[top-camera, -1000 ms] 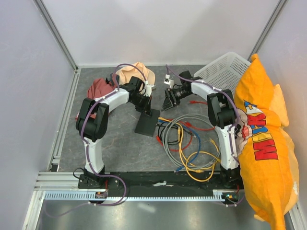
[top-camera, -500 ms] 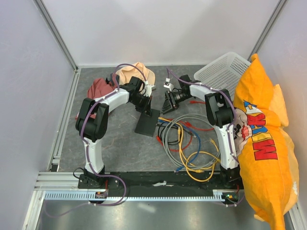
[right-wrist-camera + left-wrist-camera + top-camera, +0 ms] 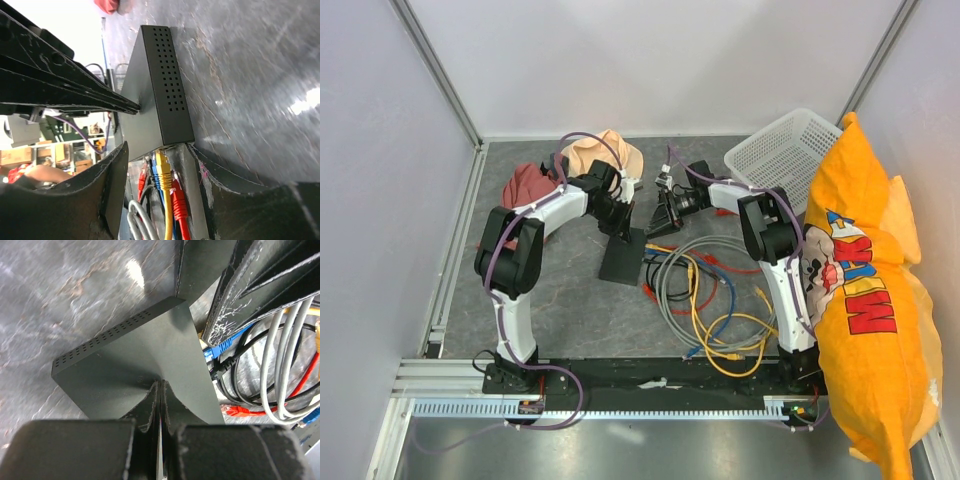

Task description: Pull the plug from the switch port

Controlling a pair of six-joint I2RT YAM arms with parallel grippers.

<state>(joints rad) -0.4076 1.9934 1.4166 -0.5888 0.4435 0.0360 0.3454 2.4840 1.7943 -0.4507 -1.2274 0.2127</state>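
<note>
The left gripper [image 3: 160,382] was seen shut, its tips pressed onto the top of the switch [image 3: 130,360]. The right gripper [image 3: 157,150] was held apart around the switch's port end — the yellow plug [image 3: 163,172] was seated there between its fingers, beside blue and red ones. The switch was found mid-way across the table [image 3: 570,305], with tangled cables [image 3: 705,290] to its right.

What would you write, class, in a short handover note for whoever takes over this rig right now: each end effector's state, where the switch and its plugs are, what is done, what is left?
The left end effector is shut, tips resting on top of the switch.
The right end effector is open, jaws either side of the port end, holding nothing.
The switch lies between the two arms; the yellow plug, blue plug and red plug look seated in its ports.
Done: switch held down, right arm lined up.
Left: close on a plug and pull it out.
</note>
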